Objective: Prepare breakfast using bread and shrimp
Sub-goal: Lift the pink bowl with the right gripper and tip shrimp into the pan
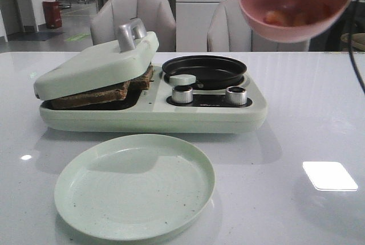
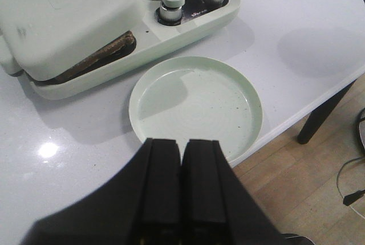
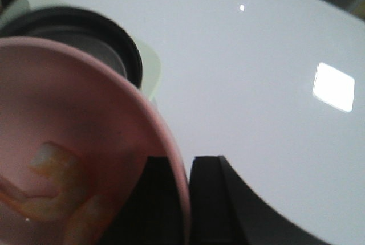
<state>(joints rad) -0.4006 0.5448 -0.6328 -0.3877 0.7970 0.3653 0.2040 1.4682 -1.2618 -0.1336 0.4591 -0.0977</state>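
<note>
Nearest the front camera, low and left of centre, sits a pale green plate [image 1: 134,187] with nothing on it, resting on the white table [image 1: 319,114]. Behind it, across the middle of the frame, I see the mint-green breakfast maker [image 1: 154,111]; at its left side the hinged lid [image 1: 97,65] is tilted down over the bread [image 1: 94,94], whose dark crusts poke out of the gap, so the lid is not fully shut. To the right, on the same machine, is the small black frying pan [image 1: 204,71], and I can see nothing in it. In the upper right corner, a pink bowl [image 1: 293,5] hangs in the air, tipped toward me, with the orange-pink shrimp [image 1: 285,17] lying inside. In the right wrist view, my right gripper [image 3: 185,199] pinches the bowl's rim between its fingers, the pan just beyond the bowl's edge. My left gripper [image 2: 181,182], seen in its wrist view, has its fingers pressed together on nothing, hovering over the near edge of the plate. I judge the step in hand is getting the shrimp into the pan; the next move calls for carrying the bowl left and down over the pan, then tipping it further.
</note>
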